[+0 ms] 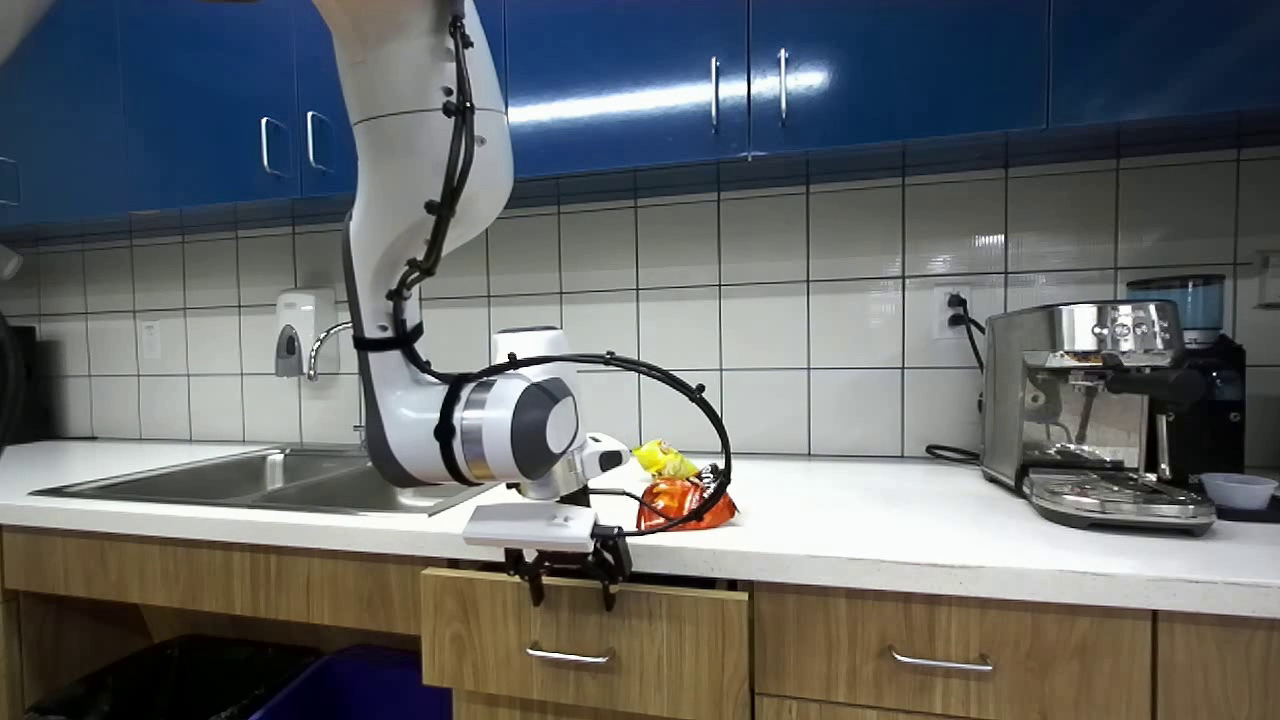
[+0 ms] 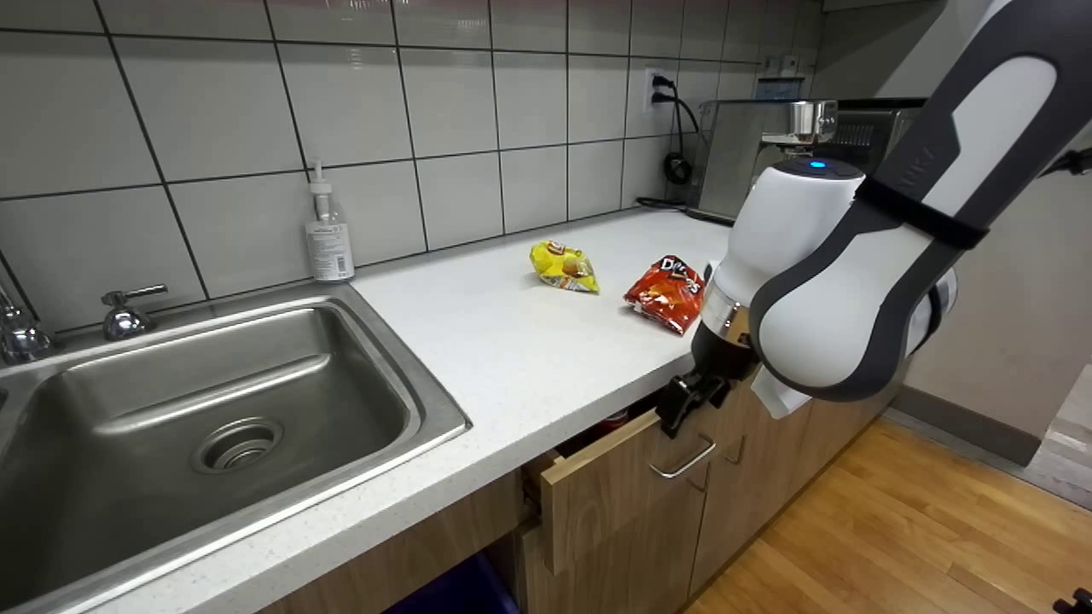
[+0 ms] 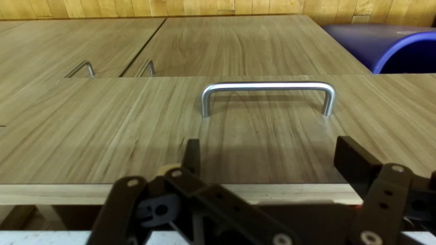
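Currently the Robotiq gripper [image 3: 267,153] stands wide open with nothing in its grasp, hanging over the upper edge of the wood-grain drawer [image 1: 680,640], which is pulled partway out from under the counter [image 2: 478,341]. The drawer's metal bar handle [image 3: 269,86] lies just below the fingertips [image 3: 193,154], apart from them and within their span; whether a finger touches the drawer's upper edge cannot be told. Something red [image 2: 616,419] shows inside the drawer, too little of it to identify.

On the counter, above and behind the drawer, lies a red Doritos bag [image 2: 668,294], its name creased yet mostly legible. A yellow chip bag [image 2: 565,266] rests farther back from the drawer, near the red one, its logo too crumpled to read in full. Left of the drawer in an exterior view, back against the pale tiled wall [image 2: 529,98], a pump bottle [image 2: 329,247] carries a label whose print is too small to make out.

The counter is white and finely speckled. In both exterior views the metal sink [image 2: 439,409] is set into it left of the drawer, and an espresso machine [image 1: 1100,430] stands to the drawer's right. A purple bin [image 3: 364,41] sits low on the drawer's left, blue cabinets [image 1: 620,50] hang high above the drawer, and wooden floorboards [image 2: 870,503] run below in front.
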`<state>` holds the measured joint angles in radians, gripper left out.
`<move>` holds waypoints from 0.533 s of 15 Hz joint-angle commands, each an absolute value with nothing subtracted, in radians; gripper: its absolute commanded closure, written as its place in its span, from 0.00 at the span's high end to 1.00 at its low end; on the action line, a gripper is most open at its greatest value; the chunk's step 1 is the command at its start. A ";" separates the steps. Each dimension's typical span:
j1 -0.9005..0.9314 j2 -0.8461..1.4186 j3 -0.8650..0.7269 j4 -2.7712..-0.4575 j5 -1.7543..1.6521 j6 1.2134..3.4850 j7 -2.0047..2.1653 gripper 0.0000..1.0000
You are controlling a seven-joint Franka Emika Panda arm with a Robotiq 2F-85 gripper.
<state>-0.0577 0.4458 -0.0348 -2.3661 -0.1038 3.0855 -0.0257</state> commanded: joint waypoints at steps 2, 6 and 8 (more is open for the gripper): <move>-0.077 0.470 -0.034 -2.303 -0.091 3.065 -0.059 1.00; -0.079 0.458 -0.024 -2.324 -0.087 3.072 -0.060 1.00; -0.080 0.449 -0.021 -2.339 -0.086 3.081 -0.059 1.00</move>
<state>-0.0578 0.4484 -0.0345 -2.3597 -0.1038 3.0792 -0.0288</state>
